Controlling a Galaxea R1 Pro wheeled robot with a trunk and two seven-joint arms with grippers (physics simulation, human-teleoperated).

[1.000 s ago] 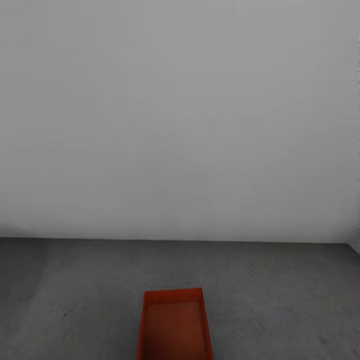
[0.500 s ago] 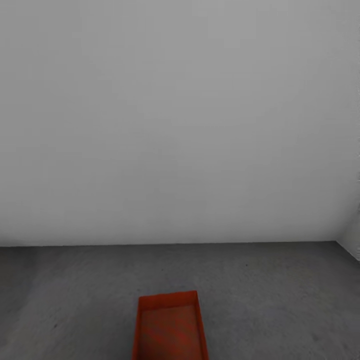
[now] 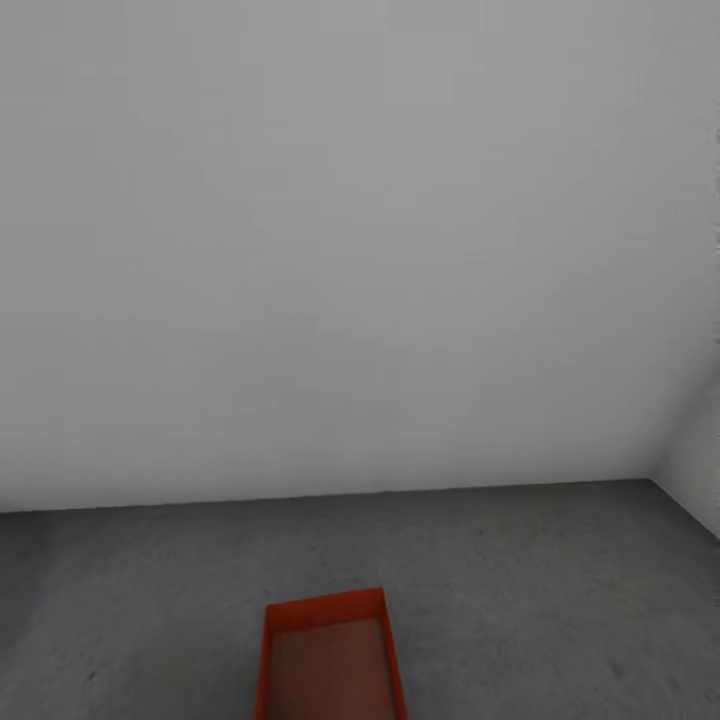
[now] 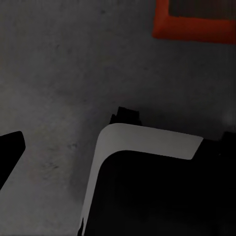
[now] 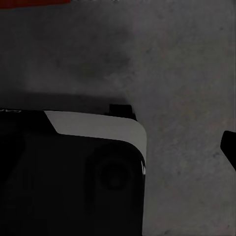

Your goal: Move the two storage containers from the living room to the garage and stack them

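Observation:
One orange-red storage container (image 3: pixel 330 655) rests on the dark grey floor (image 3: pixel 540 590) of the garage, low in the middle of the head view, its near end cut off by the picture's edge. It is open-topped and looks empty. A corner of it (image 4: pixel 194 22) shows in the left wrist view and a thin red strip of it (image 5: pixel 34 2) in the right wrist view. My left gripper (image 4: pixel 118 145) and right gripper (image 5: pixel 118 145) hang over the floor beside my base, each with a black fingertip (image 4: pixel 10 147) (image 5: pixel 230 147) at the picture's edge and nothing held.
A plain white wall (image 3: pixel 360 250) stands just behind the container, meeting a side wall (image 3: pixel 695 450) in a corner at the right. My white-and-black base (image 4: pixel 147 142) (image 5: pixel 98 128) sits close to the container. Bare grey floor lies on both sides.
The whole head view has shifted: the right-hand wall corner has come further into the picture and the container sits a little more to the left. The container itself rests in place.

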